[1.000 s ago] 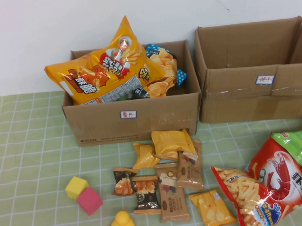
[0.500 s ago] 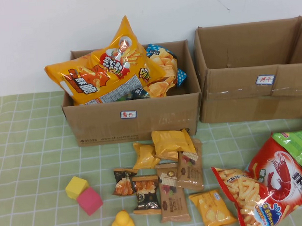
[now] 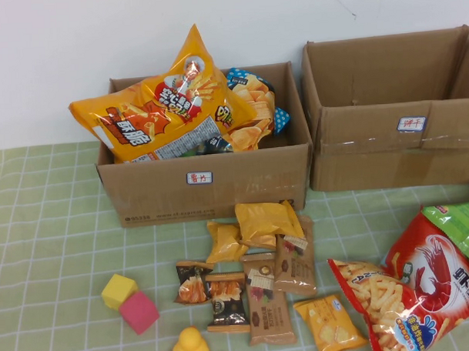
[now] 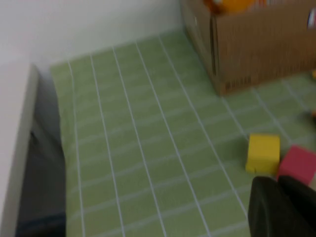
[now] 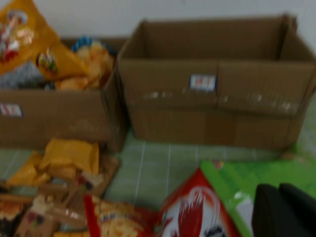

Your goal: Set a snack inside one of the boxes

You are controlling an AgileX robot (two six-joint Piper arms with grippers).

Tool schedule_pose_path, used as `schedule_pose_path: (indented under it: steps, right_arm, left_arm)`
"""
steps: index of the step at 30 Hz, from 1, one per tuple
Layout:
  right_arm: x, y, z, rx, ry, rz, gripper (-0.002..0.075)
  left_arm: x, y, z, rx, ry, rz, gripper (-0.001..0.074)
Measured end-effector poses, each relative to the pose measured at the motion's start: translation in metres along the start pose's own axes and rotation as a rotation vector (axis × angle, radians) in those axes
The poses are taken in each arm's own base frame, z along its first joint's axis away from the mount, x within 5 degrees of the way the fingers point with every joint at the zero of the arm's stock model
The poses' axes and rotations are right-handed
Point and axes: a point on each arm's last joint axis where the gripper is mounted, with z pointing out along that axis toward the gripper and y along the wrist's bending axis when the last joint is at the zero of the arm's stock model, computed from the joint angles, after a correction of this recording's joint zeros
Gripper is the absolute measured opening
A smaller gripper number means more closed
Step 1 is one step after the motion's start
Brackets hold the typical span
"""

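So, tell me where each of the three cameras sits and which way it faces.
High view: raised, angled down at the left box, right box and loose snacks; neither arm shows.
Left wrist view: over the table's left side, facing the yellow block; the left tool shows as dark fingers.
Right wrist view: low, facing both boxes; the right tool shows at the edge.
Shared: the red shrimp bag appears in the high and right wrist views.

Two brown boxes [image 3: 208,180] [image 3: 395,135], left one heaped with orange snack bags [image 3: 163,109], right one open.
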Motion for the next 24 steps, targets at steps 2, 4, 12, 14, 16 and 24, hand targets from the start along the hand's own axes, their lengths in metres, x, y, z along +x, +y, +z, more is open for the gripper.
schedule_pose_path:
  steps: [2, 4, 12, 14, 16, 24]
  right_arm:
    - [0.007, -0.002, 0.016, -0.025, 0.119, 0.036, -0.0002]
    - [0.012, -0.004, 0.03, -0.036, 0.2, 0.078, -0.0002]
    - [0.032, -0.02, 0.09, 0.018, 0.404, 0.28, 0.0048]
    - [0.037, -0.023, 0.103, 0.034, 0.45, 0.314, 0.0108]
    - [0.042, -0.026, 0.117, 0.038, 0.503, 0.359, 0.0192]
    - [0.054, -0.036, 0.165, 0.064, 0.642, 0.469, 0.048]
  left_arm:
    - [0.005, -0.001, 0.008, 0.006, 0.05, 0.0, -0.0002]
    - [0.009, -0.001, 0.013, 0.01, 0.085, 0.0, -0.0002]
    - [0.013, -0.002, 0.018, 0.014, 0.099, -0.036, -0.0002]
    - [0.016, -0.002, 0.019, 0.014, 0.109, -0.053, -0.0002]
    - [0.017, -0.003, 0.021, 0.014, 0.099, -0.062, -0.0002]
    - [0.015, -0.002, 0.023, 0.008, 0.029, -0.074, -0.0002]
